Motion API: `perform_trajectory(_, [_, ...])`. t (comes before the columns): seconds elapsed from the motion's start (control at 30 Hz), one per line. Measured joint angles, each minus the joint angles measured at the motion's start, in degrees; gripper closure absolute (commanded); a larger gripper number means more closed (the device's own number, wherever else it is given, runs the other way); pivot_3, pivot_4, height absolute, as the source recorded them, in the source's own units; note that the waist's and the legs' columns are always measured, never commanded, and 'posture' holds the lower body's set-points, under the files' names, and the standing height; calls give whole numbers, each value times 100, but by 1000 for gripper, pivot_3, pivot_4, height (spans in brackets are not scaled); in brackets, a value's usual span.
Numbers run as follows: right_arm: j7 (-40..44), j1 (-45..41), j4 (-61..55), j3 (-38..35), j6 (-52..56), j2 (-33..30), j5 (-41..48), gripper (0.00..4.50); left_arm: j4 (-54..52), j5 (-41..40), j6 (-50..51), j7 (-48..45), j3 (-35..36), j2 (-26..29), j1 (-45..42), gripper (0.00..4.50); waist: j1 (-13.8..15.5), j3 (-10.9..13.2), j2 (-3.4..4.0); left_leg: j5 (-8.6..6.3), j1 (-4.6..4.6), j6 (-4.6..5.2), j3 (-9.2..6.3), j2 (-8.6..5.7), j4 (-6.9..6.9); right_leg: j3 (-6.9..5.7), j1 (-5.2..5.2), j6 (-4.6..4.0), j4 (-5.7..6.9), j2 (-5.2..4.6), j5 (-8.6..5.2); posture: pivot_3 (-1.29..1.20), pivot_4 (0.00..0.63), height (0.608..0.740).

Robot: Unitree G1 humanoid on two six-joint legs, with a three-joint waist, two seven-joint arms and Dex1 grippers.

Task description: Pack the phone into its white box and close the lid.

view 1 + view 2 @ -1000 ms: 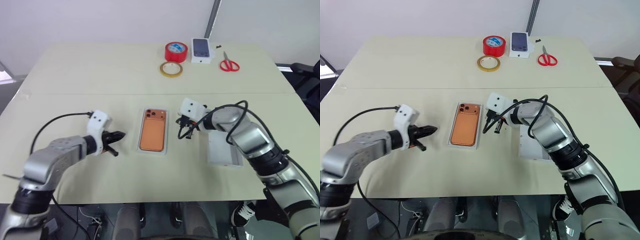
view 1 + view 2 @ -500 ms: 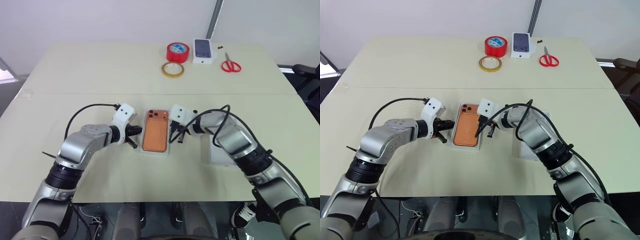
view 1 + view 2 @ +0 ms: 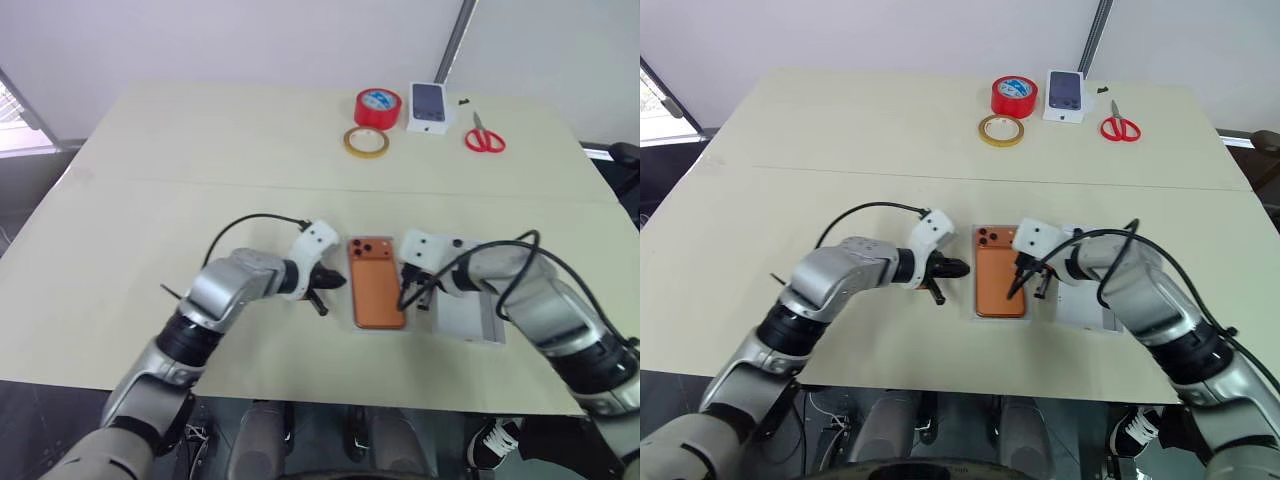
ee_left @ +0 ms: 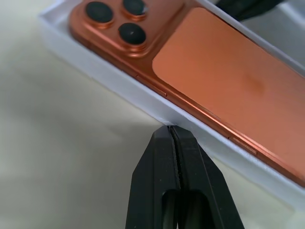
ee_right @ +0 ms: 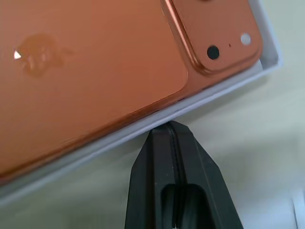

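phone (image 3: 377,284) seated in white box (image 4: 119,78); both jaws pinched closed, empty, flanking its rim. lid (image 3: 470,318) light, stiff: take by long edges.

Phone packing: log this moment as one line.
phone: back up in white box | lid: off, beside it | left gripper: shut at box rim | right gripper: shut at opposite rim

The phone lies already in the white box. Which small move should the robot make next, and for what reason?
Probably the right hand should draw back and turn toward the lid, which lies on the table just beyond it. The phone sits back-up inside the white box, and both hands, the left hand too, are shut with their tips at the box's long sides, so only the closing remains.
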Motion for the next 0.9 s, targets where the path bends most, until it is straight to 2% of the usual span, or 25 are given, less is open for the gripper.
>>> perform_trajectory(0.27, [49,630,-243,-496,102,-552,27,4500,719,360,-325,-352,-355,-669,-339,4453,8,-2,3,-7,11,11,-7,-10,1,0,15,7,-4,-10,-7,0,150,740])
perform_trajectory(0.53, [56,710,-243,-612,93,-589,80,4500,854,484,-473,-585,-350,-734,-347,4453,7,-2,3,-7,13,11,-8,-9,1,0,15,8,-3,-10,-8,0,150,740])
perform_trajectory(0.7, [319,652,-259,-951,-8,-754,445,4500,740,458,-472,-735,-283,-523,-336,4453,-7,-1,5,-7,12,11,-8,-7,1,0,12,8,-2,-8,-8,0,150,740])
perform_trajectory(0.83, [541,642,-331,-1651,253,-1040,925,4500,258,337,-645,-836,259,-10,-104,4453,-33,0,7,-7,16,11,-7,10,-1,0,11,8,0,-3,-8,0,150,740])
perform_trajectory(0.9, [531,613,-340,-1925,687,-1032,1185,3989,-20,306,-927,-963,493,364,135,4500,-41,0,8,-8,24,10,-6,13,-4,0,14,8,4,-3,-8,0,150,740])
